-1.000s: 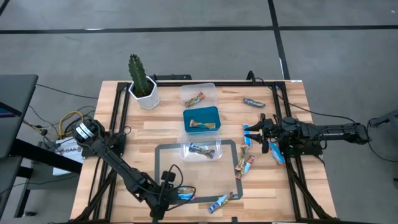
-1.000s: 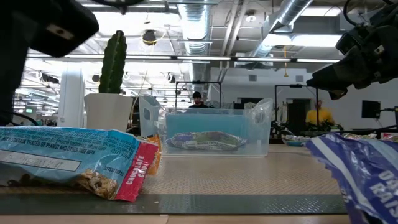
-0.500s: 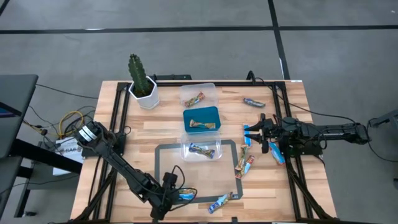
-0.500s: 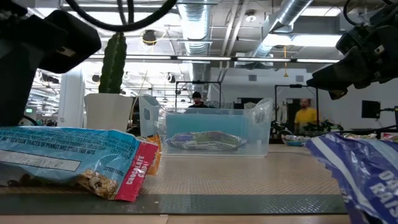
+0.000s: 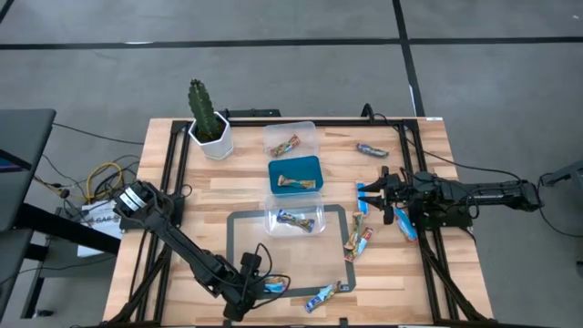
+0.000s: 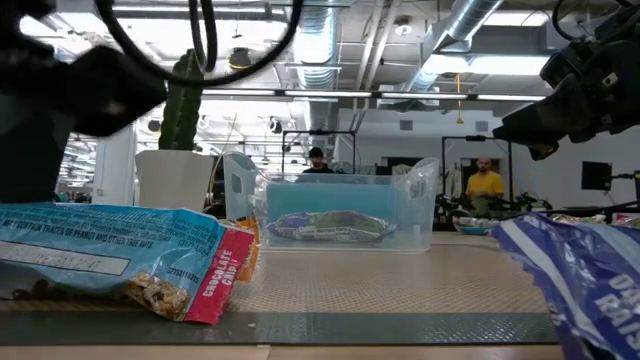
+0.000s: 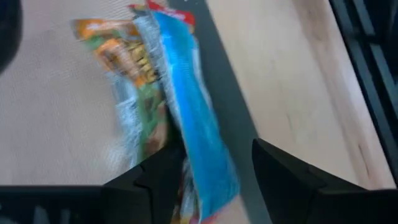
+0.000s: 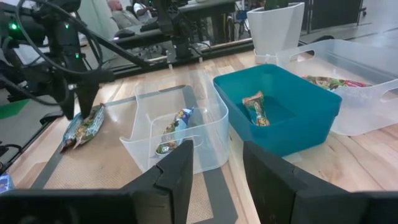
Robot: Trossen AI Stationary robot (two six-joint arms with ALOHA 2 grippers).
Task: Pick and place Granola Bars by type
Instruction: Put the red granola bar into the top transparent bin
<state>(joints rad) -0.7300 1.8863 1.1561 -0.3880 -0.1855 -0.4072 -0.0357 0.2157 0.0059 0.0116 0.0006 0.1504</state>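
Observation:
Two bars lie overlapped at the mat's near edge, a blue granola bar on a green-orange one. My left gripper is open, a finger on each side of the blue bar's end. The near clear tub holds a blue bar. A brown-gold bar lies in the teal tub, a red-green one in the far clear tub. My right gripper is open above loose bars at the table's right. My left gripper has its fingers across the blue bar's end, coming down from above, with the bar flat on the mat. I cannot tell whether either finger touches the wrapper.
A cactus in a white pot stands at the far left corner. More bars lie at the far right, beside my right arm and at the near edge. A grey-bordered mat covers the table's near middle. People show beyond the table.
My left gripper has come down and opened wider over the blue bar. The bar has stayed where it was.

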